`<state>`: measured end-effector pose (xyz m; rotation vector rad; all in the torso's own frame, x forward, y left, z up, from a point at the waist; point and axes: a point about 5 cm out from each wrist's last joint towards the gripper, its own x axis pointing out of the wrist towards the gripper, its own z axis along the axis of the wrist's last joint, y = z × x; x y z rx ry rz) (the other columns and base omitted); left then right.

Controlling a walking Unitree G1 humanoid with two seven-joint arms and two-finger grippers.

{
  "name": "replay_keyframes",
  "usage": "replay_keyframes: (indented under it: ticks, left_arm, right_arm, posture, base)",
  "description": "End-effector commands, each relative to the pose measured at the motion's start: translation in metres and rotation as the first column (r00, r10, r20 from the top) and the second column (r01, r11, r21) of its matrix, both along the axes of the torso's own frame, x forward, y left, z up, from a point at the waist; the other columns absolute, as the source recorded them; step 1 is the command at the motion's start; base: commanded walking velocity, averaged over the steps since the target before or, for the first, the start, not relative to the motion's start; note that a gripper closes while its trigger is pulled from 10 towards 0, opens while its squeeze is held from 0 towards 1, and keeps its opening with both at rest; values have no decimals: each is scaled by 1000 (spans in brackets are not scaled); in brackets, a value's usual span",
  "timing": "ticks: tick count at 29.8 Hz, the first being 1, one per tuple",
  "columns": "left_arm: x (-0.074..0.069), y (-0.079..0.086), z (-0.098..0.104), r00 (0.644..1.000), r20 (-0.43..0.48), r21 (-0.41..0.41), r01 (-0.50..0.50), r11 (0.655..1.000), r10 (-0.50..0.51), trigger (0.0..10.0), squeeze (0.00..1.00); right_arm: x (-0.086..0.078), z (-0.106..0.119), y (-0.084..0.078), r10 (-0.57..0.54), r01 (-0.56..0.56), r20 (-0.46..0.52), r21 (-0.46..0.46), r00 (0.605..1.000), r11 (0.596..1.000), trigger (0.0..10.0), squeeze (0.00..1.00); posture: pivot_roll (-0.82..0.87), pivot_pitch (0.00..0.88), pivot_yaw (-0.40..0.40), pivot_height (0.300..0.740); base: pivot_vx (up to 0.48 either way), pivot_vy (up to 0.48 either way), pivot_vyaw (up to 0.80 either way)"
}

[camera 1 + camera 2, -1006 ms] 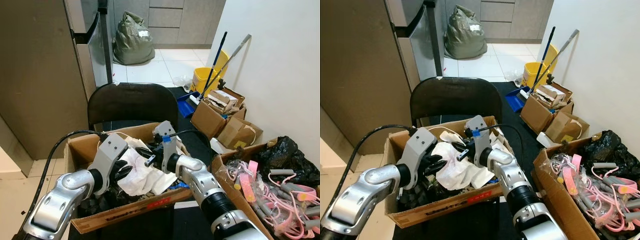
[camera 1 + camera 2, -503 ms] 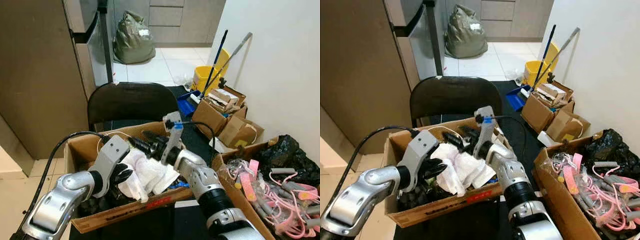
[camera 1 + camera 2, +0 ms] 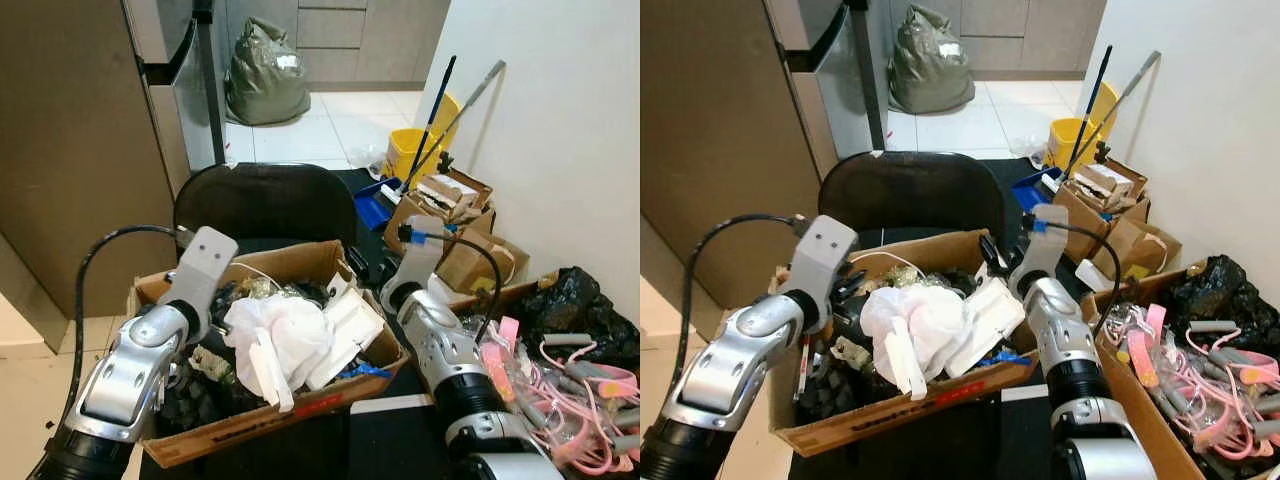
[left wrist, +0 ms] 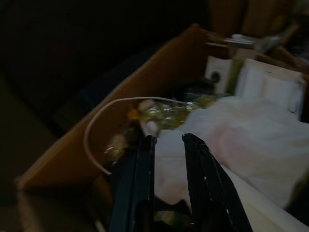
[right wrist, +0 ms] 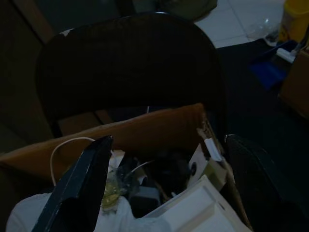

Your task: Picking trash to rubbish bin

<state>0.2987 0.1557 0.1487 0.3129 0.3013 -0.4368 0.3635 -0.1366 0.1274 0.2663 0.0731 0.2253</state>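
A cardboard box [image 3: 290, 262] full of trash rests on a black chair [image 3: 265, 200]. A crumpled white paper wad [image 3: 280, 335] lies on top in the middle, beside flat white packaging [image 3: 345, 325]. My left gripper [image 4: 169, 140] hovers at the box's left rim, its fingers a little apart with nothing between them, pointing at the paper. My right gripper [image 3: 992, 252] is at the box's far right corner, above the rim. In the right wrist view it [image 5: 169, 140] is wide open and empty. A thin white cable [image 4: 96, 125] curls inside the box.
A tall dark cabinet [image 3: 70, 150] stands at the left. On the tiled floor beyond are a grey-green bag [image 3: 265, 80] and a yellow bucket [image 3: 410, 155] with mop handles. At the right stand small cardboard boxes [image 3: 445, 215], a black bag [image 3: 590, 315] and a box of pink items [image 3: 560, 390].
Both grippers have drawn back out of the trash. The left one let go of the white paper and moved to the left rim. The right one swung to the far right corner.
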Motion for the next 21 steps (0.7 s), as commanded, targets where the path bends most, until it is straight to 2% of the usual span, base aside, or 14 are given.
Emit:
replay_keyframes:
  ticks: [1, 2, 5, 6, 7, 9, 12, 15, 18, 21]
  left_arm:
    - [-4, -12, -3, 995, -1, -30, 95, 995, -95, 10000, 0]
    - [-6, -27, -3, 972, 48, -54, 232, 971, -229, 10000, 0]
    - [-3, -34, -9, 959, 46, -25, 280, 960, -278, 10000, 0]
    - [-4, -39, -19, 933, -6, 35, 359, 933, -359, 10000, 0]
    - [-4, -39, -19, 933, -6, 35, 359, 933, -359, 10000, 0]
    - [-6, -37, -33, 900, -113, 100, 432, 896, -421, 10000, 0]
    - [-8, -32, -40, 877, -182, 115, 469, 876, -445, 10000, 0]
    - [-4, -19, -48, 875, -236, 125, 459, 879, -423, 10000, 0]
    - [3, -10, -55, 881, -228, 168, 455, 874, -415, 10000, 0]
    - [7, -8, -58, 879, -210, 199, 467, 862, -428, 10000, 0]
  right_arm:
    - [-1, 3, -4, -19, 19, 27, -2, 999, 1000, 10000, 0]
    - [-2, 7, -2, -16, 16, 51, 4, 999, 1000, 10000, 0]
    - [-2, 8, 1, 0, 1, 63, -19, 998, 1000, 10000, 0]
    - [-2, 7, 3, 9, -7, 61, -31, 998, 999, 10000, 0]
    - [-2, 7, 3, 9, -7, 61, -31, 998, 999, 10000, 0]
    - [-2, 7, 3, 3, -1, 60, -27, 998, 1000, 10000, 0]
    - [-2, 9, 2, -5, 7, 62, -23, 998, 1000, 10000, 0]
    - [-1, 11, 1, -15, 16, 72, -18, 997, 1000, 10000, 0]
    - [0, 14, 0, -18, 19, 81, -19, 997, 1000, 10000, 0]
    - [1, 15, 0, -19, 21, 86, -20, 996, 1000, 10000, 0]
  posture:
    - [-24, 100, -33, 740]
    - [-24, 102, -38, 740]
    - [-23, 104, -41, 740]
    - [-24, 106, -39, 740]
    - [-24, 106, -39, 740]
    - [-27, 109, -33, 740]
    - [-27, 110, -32, 740]
    - [-24, 112, -31, 740]
    - [-23, 116, -31, 740]
    - [-22, 118, -33, 740]
  base:
    - [0, 0, 0]
    - [0, 0, 0]
    - [0, 0, 0]
    - [0, 0, 0]
    - [0, 0, 0]
    - [0, 0, 0]
    - [0, 0, 0]
    - [0, 0, 0]
    - [0, 0, 0]
    - [0, 0, 0]
